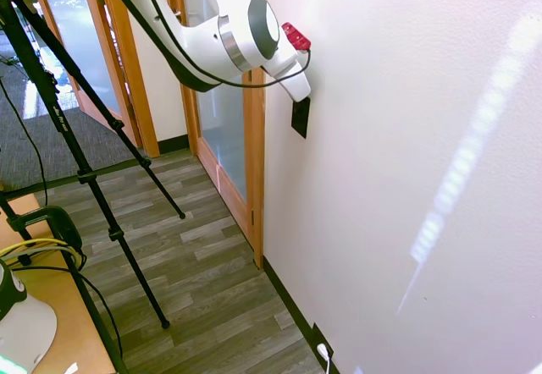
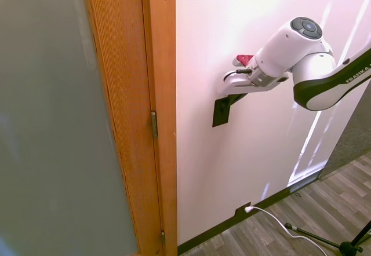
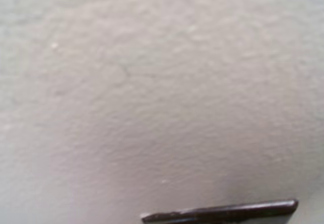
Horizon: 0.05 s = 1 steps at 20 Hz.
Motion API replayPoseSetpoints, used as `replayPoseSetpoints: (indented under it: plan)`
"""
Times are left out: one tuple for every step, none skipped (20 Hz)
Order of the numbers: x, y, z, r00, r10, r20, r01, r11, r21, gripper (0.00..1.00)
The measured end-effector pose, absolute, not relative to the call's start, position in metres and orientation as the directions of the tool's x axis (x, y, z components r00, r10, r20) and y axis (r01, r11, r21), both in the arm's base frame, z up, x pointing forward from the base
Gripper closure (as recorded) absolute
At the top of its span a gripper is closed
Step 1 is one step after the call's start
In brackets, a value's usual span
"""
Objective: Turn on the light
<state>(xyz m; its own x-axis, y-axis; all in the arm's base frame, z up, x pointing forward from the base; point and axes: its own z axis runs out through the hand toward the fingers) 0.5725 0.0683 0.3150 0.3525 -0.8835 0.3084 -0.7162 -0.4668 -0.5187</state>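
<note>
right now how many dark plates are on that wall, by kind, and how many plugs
switch plate: 1, up by the gripper
outlet plate: 1, down at the baseboard
white plug: 1, in the outlet plate
total: 3

The switch [image 1: 300, 117] sits on the wall [image 1: 406, 137] beside the door frame [image 1: 254, 162], with the gripper [image 1: 298, 86] against its upper edge. An outlet [image 1: 320, 340] sits low on the wall, at the floor [image 1: 195, 264].
</note>
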Motion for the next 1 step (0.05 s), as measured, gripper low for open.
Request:
replayPoseSetpoints:
  plan:
    - [0.5662,0.071,0.3133,0.366,-0.882,0.297,-0.709,-0.471,-0.526,0.0]
